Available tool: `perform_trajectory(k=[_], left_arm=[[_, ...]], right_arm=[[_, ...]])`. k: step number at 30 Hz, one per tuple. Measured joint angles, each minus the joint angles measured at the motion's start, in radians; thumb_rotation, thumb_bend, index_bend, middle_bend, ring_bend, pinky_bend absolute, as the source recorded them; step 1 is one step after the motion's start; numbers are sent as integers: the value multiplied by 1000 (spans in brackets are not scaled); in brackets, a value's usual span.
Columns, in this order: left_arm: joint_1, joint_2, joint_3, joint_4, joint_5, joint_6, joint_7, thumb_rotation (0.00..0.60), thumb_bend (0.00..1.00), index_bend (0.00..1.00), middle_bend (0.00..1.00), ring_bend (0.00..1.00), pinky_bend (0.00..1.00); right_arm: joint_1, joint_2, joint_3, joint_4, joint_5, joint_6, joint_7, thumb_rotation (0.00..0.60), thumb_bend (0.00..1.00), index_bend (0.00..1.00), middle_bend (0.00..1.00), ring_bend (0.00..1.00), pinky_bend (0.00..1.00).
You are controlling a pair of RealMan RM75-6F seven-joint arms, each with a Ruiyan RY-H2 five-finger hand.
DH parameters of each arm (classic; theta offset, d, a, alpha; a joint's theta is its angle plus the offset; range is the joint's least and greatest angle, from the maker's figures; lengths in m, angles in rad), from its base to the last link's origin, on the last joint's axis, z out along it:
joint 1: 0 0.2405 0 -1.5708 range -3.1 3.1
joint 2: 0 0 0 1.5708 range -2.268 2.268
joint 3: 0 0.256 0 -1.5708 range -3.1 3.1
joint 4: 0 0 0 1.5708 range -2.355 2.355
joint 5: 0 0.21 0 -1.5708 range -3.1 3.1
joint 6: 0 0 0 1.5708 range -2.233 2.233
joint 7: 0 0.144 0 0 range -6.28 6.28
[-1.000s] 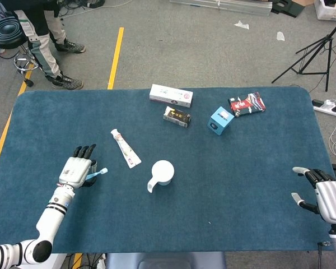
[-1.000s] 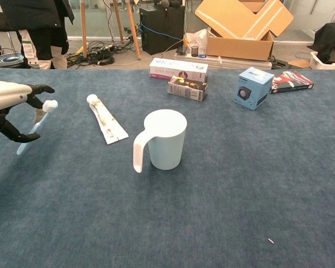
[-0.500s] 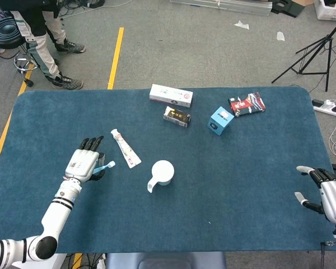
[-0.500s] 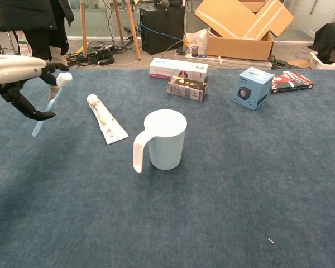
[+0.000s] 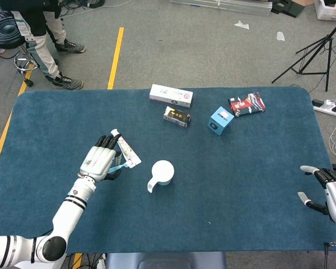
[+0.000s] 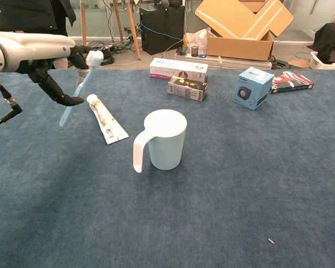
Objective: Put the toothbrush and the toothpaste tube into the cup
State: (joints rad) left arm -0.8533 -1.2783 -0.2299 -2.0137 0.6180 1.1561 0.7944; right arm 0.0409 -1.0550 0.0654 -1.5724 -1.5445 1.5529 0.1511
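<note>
The left hand [image 5: 102,163] was raised clear of the blue table [image 5: 56,117], its forearm reaching in from the lower-left corner in the head view and its back turned up toward that camera. It gripped the toothbrush [image 6: 78,89], a pale blue one; in the chest view the brush hung on a slant, white head uppermost beside the dark fingers [image 6: 61,97] and handle pointing down and to the left. From above, the hand partly overlapped the far end of the toothpaste tube [image 5: 126,149], which lay flat on the cloth just to its right, cap end pointing away from the robot. The chest view showed the brush in the air above and left of the tube, not touching it.

Further right stood the cup [image 6: 165,139], white and upright, its handle turned toward the robot's left and back toward the robot. It was close to the tube but apart from it.

Behind the cup, well apart, lay a white carton [image 5: 171,95], a dark small box [image 5: 176,116], a blue cube box [image 5: 220,120] and a red-and-black packet [image 5: 247,104].

At the far right table edge the right hand [image 5: 329,193] was held raised, empty, fingers spread.
</note>
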Motion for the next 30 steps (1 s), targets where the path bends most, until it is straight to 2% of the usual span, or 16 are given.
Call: perform_trajectory(k=[9,17,30], left_arm=[[-59,12,-41,-57,-101,2,-15,600,320,557,0,0,0],[-118,11,-86,-88,-132,-8,-61,600,320,568,0,0,0],[-221,-47,-103,-63,-188,-2,-65,600,320,570,0,0,0]], right_arm=[[-1,4,-1,-1,-2,-1,9,600,157,333,418,339,473],[-1,4,-3,-3,-5,-3,4,600,158,333,418,339,473],[0,11,-4,-3,-4,-9,20,600,158,333,418,339,473]])
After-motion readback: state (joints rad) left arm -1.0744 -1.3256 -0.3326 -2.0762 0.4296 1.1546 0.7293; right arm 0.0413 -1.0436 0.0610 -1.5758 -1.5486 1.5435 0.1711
